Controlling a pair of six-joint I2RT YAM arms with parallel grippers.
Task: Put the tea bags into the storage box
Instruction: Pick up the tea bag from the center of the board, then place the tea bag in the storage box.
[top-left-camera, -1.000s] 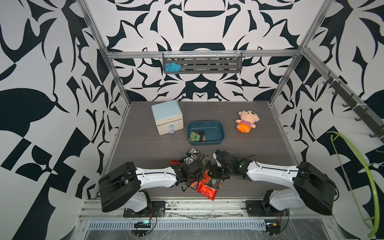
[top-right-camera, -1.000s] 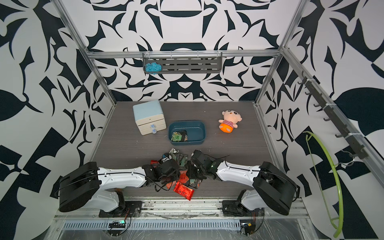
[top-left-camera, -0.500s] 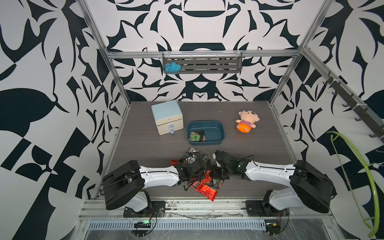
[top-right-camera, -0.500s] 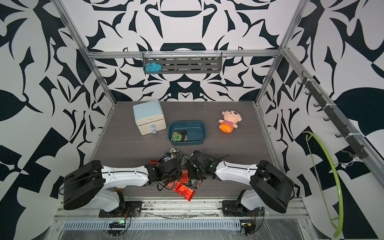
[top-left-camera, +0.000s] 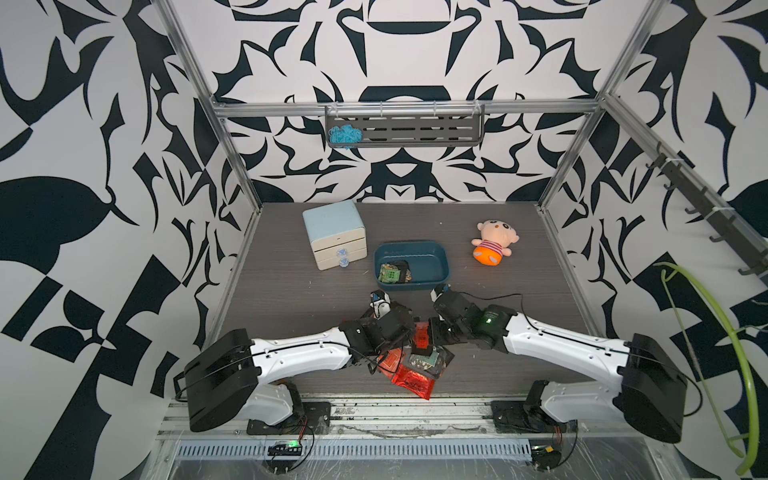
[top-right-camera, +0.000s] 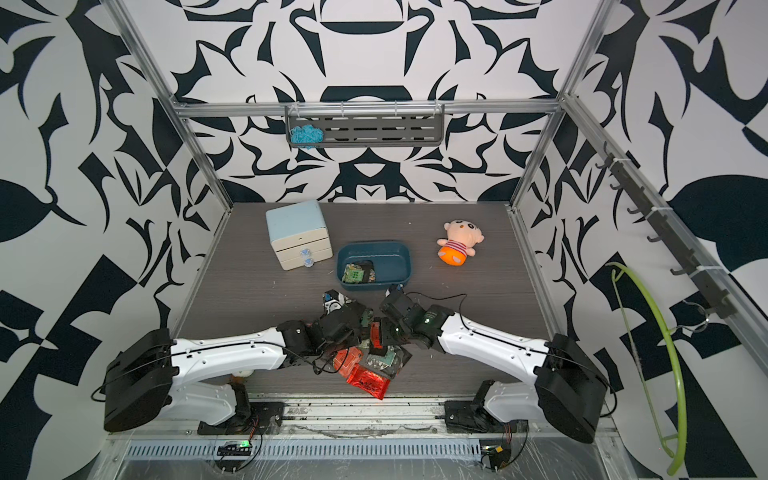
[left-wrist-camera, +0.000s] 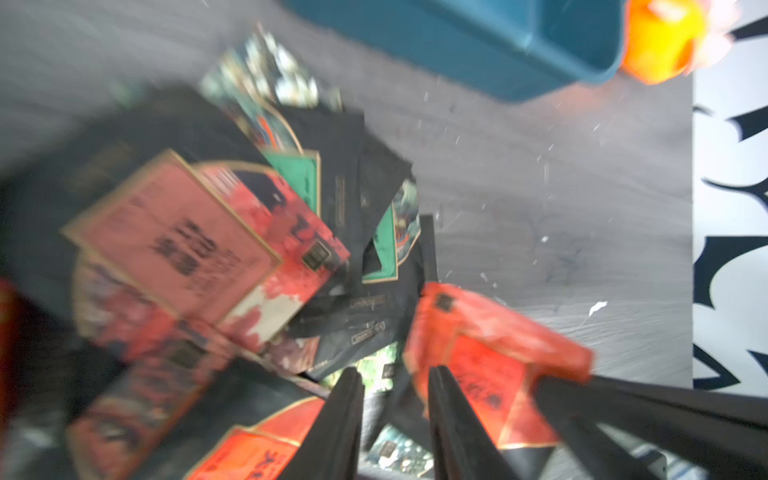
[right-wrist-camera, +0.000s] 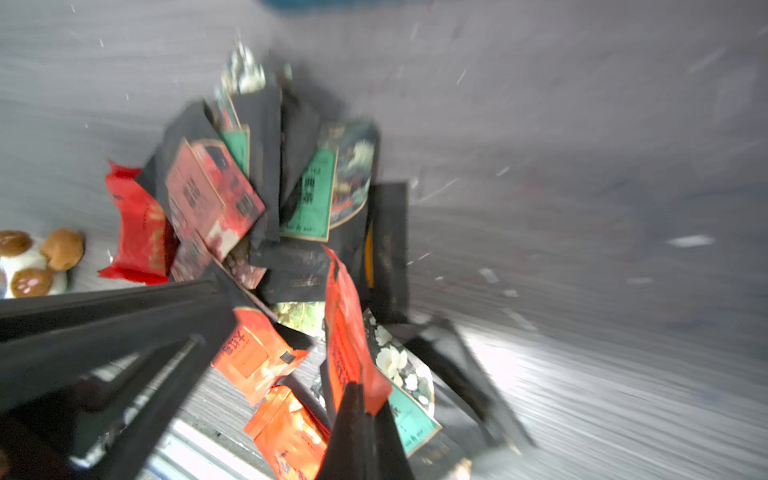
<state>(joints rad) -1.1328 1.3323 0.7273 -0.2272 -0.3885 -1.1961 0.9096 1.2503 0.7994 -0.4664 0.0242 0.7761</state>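
Nearest the robot, a heap of bags (top-left-camera: 415, 365) lies on the tabletop (top-left-camera: 291, 299) between the two arms. They are flat foil squares, crinkled and glossy, in red, black and green-labelled prints, overlapping at all angles. The right tool (right-wrist-camera: 355, 395) is clenched on the edge of a red bag (right-wrist-camera: 349, 332), which stands on edge above the heap. The left tool (left-wrist-camera: 390, 374) hangs over the same heap with its jaws part-way apart. Nothing is clearly pinched between them.

Beyond the heap, straight ahead and close by, sits the box (top-left-camera: 411, 244), a smooth teal plastic tray with rounded corners. Its long axis runs across the tabletop, and a few bags already lie in its left end. The right arm looks the nearer, its wrist just short of the box's near right corner, so the carry is probably a short lift forward over the low wall. Thin foil could slip.

Farther back stand a pale cabinet (top-left-camera: 334, 232) and a plush doll (top-left-camera: 494, 245).
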